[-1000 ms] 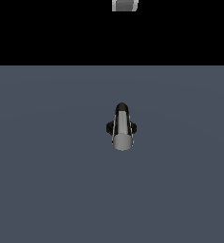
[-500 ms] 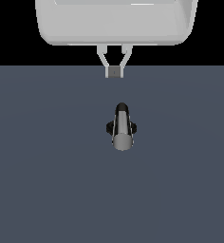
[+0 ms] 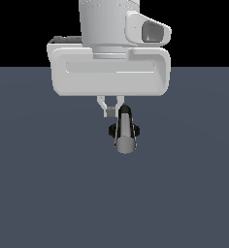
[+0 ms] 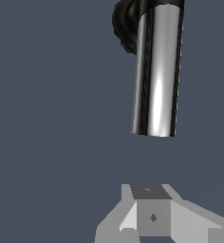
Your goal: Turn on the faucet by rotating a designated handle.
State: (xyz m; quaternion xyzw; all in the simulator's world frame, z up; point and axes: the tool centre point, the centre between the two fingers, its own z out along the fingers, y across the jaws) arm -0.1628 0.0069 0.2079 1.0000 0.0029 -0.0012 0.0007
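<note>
While poised just beside handle [image 3: 124, 131], gripper [image 3: 109, 112] jaws nearly closed — gripping nothing, touching nothing.

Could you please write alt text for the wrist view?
A shiny grey cylindrical handle projects from a black elbow over a plain blue-grey surface. The pale grey end effector sits apart from the handle, touching nothing.

The handle [image 4: 155, 71] looks like polished, glossy metal, its elbow [image 4: 126, 23] shiny black, the floor [image 3: 48, 193] matt grey.
</note>
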